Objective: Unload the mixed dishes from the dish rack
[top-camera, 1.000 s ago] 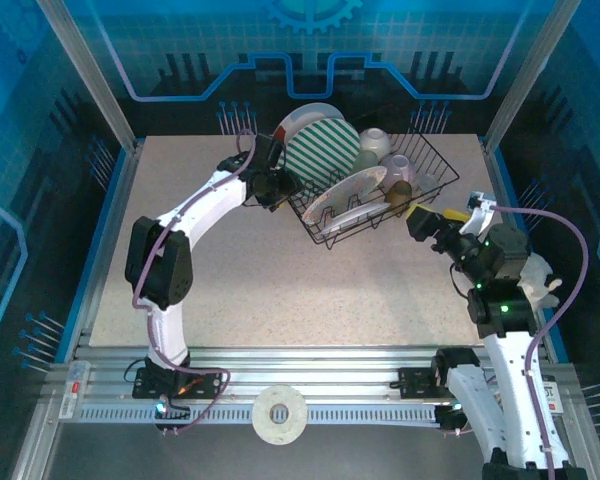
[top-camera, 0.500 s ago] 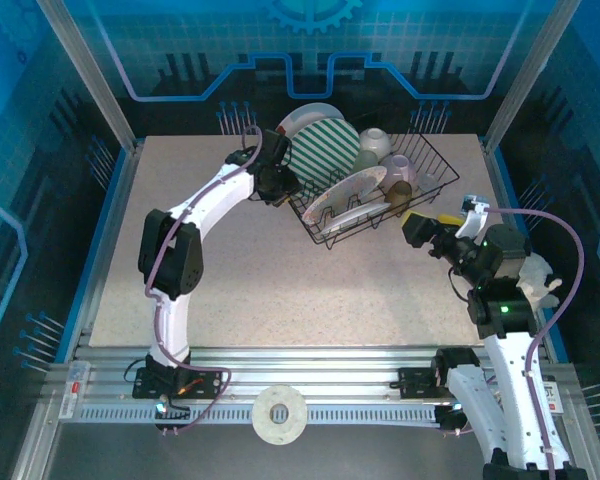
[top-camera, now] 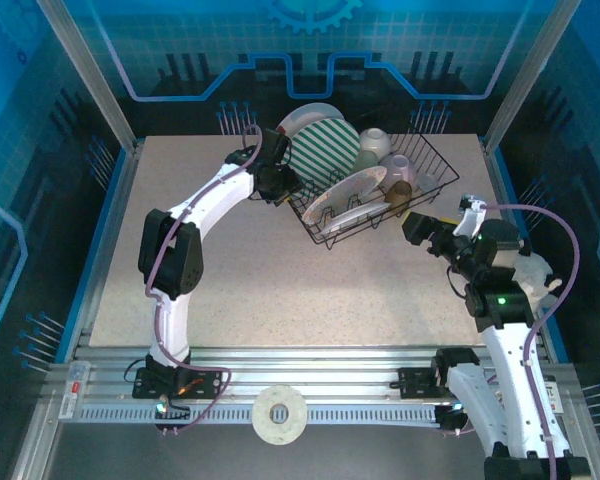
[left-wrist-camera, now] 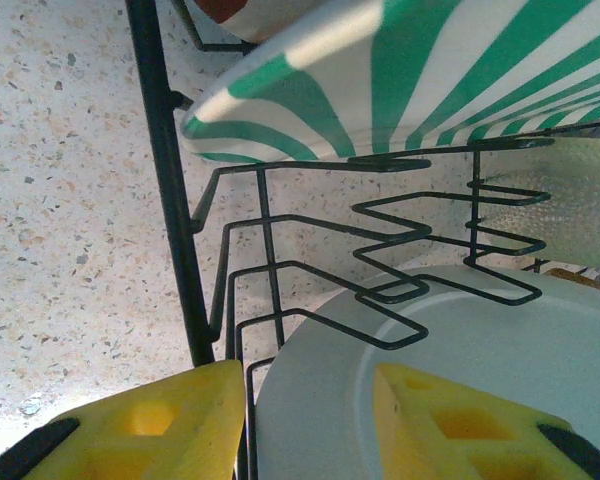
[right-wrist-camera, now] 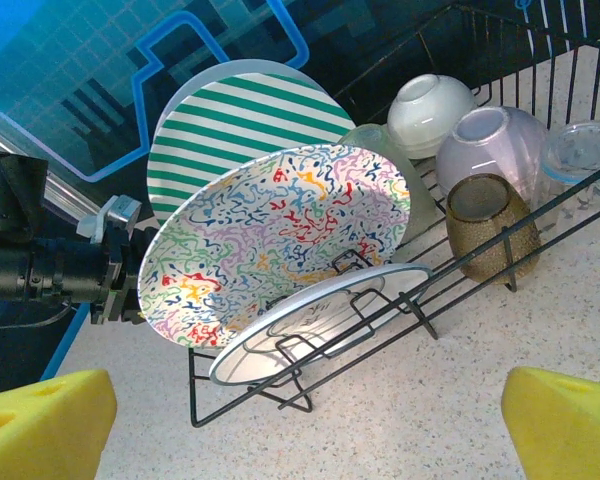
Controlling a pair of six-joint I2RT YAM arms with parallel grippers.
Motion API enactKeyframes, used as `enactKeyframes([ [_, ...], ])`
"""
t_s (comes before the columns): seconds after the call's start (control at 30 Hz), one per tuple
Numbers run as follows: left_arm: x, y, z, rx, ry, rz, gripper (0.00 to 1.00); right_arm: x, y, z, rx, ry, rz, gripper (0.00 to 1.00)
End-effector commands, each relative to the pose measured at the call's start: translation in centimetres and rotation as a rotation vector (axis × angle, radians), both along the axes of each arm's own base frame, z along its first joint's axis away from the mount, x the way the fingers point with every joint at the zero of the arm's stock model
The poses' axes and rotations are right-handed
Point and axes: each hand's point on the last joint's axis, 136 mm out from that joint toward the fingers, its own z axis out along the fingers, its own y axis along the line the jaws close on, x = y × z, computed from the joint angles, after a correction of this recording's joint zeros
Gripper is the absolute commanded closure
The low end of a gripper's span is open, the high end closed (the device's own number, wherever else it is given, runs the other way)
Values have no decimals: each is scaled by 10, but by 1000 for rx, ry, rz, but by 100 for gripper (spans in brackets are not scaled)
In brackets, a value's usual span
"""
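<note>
Left gripper (left-wrist-camera: pixel 310 400) stands part-open at the dish rack's (left-wrist-camera: pixel 170 200) nine o'clock wall, pads (left-wrist-camera: pixel 170 420) straddling the wire and the white plate's (left-wrist-camera: pixel 500 380) rim, clamping nothing visible. Right gripper (right-wrist-camera: pixel 310 430) hangs wide open off the rack's four o'clock corner. We judge the plate stiff, glossy, slippery and breakable; pinch its exposed rim, clear of the prongs (left-wrist-camera: pixel 420 235). Every dish sits in the rack, at the table's (top-camera: pixel 230 280) one o'clock.

Two arms, matched pair.
- left arm (top-camera: pixel 205 200), right arm (top-camera: pixel 515 370): white shells over black joint housings, on black base blocks (top-camera: pixel 180 385).
- purple-grey cable (top-camera: pixel 242 150): one looped along each arm.
- green light (top-camera: pixel 499 300): small, lit, on the right arm.
- left gripper (left-wrist-camera: pixel 310 430), right gripper (right-wrist-camera: pixel 310 420): yellow wedge-shaped fingers (left-wrist-camera: pixel 150 425) with dimpled faces and black outer ends.
</note>
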Motion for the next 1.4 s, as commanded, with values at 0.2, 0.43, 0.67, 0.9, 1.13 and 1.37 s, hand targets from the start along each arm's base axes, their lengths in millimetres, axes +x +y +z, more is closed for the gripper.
enactKeyframes([
  [0.2, -26, 27, 2, 54, 39, 50, 58, 1, 2, 1, 11, 8, 7, 0],
  [0.43, -23, 25, -6, 48, 52, 49, 56, 3, 3, -2, 23, 13, 9, 0],
  [0.67, -7, 16, -12, 35, 52, 53, 56, 2, 2, -2, 17, 15, 9, 0],
  [0.9, 3, 14, -24, 50, 82, 61, 67, 5, -4, -9, 15, 39, -16, 0],
  [1.13, -5, 19, -34, 55, 103, 56, 89, 11, -19, -15, 10, 82, -77, 0],
  [1.37, -19, 34, -31, 74, 99, 3, 100, 21, -39, -26, -3, 151, -153, 0],
])
